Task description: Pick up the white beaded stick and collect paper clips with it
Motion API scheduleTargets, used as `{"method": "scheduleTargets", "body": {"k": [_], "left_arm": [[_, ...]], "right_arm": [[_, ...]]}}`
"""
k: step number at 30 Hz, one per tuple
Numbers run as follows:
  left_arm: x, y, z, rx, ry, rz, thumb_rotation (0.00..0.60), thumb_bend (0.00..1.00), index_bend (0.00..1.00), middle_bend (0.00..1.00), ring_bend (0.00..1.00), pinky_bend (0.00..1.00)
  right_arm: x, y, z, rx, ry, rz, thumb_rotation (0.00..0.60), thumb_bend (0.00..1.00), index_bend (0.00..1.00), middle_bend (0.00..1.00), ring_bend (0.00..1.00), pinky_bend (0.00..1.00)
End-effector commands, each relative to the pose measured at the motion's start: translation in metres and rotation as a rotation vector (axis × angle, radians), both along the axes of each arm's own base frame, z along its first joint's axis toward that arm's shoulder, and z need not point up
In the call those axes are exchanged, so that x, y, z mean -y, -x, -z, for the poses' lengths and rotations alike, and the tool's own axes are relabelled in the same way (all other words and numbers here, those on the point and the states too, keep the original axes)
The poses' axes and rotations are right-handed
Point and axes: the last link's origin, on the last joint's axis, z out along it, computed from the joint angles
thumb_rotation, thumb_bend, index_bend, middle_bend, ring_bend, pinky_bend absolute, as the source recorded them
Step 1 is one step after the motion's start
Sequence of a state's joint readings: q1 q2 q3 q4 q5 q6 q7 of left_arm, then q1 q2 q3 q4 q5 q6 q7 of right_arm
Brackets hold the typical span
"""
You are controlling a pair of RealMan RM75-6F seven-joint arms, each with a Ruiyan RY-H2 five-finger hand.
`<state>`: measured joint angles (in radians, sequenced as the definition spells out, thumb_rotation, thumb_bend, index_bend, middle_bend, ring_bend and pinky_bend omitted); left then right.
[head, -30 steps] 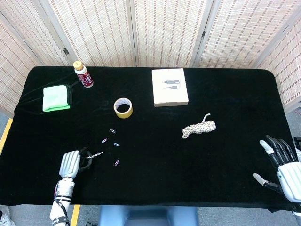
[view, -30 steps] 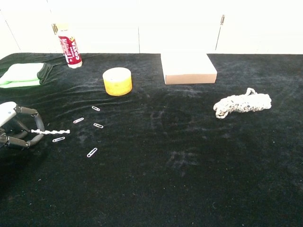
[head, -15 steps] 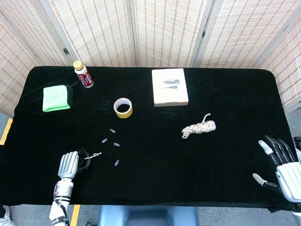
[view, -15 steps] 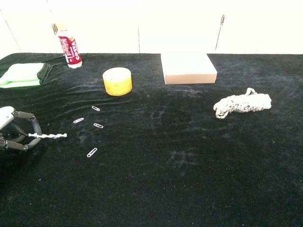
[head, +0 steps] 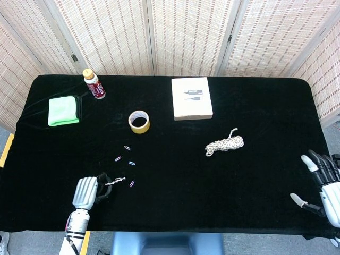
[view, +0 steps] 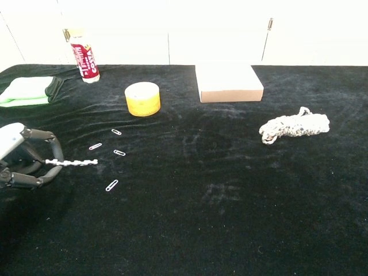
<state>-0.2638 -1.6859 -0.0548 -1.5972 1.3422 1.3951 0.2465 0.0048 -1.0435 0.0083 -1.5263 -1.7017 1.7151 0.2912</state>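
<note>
My left hand [head: 87, 192] [view: 20, 164] is at the near left of the black table and pinches one end of the white beaded stick [head: 115, 181] [view: 72, 163]. The stick lies level and points right. Its free tip is just short of one paper clip [head: 131, 184] [view: 111, 185]. Three more paper clips [head: 127, 147] [head: 118, 158] [head: 131, 163] lie farther back, also visible in the chest view as paper clips [view: 117, 131] [view: 95, 146] [view: 119, 152]. My right hand [head: 324, 183] hangs at the near right edge with fingers spread and nothing in it; only the head view shows it.
A yellow tape roll [head: 139, 121] sits behind the clips. A red bottle [head: 94, 84] and a green cloth [head: 64, 110] occupy the back left. A flat box [head: 192, 98] lies at the back centre, a coiled cord [head: 225, 144] to the right.
My left hand has shifted right and nearer with the stick, its tip now close to the nearest clip. The clip that lay under the stick is gone from the cloth. The right hand barely moved.
</note>
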Motion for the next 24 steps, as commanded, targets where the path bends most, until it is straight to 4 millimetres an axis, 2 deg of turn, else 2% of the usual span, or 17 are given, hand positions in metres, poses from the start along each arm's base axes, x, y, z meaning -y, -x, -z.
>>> {"method": "scheduleTargets", "body": {"k": [1,12,24], "left_arm": [[-0.001,-0.007,0.007,-0.008,0.021,0.016,0.600,0.57,0.92,1.00,1.00,1.00],[-0.004,-0.014,0.024,-0.030,0.086,0.043,0.600,0.57,0.92,1.00,1.00,1.00],[-0.006,-0.011,0.033,-0.041,0.128,0.036,0.600,0.57,0.92,1.00,1.00,1.00]], "right_arm": [[-0.003,0.002,-0.004,0.004,0.012,0.004,0.600,0.18,0.00,0.00,0.00,0.00],[-0.019,0.004,-0.008,0.003,0.069,0.022,0.600,0.18,0.00,0.00,0.00,0.00],[-0.030,0.004,-0.008,0.001,0.086,0.022,0.600,0.18,0.00,0.00,0.00,0.00]]}}
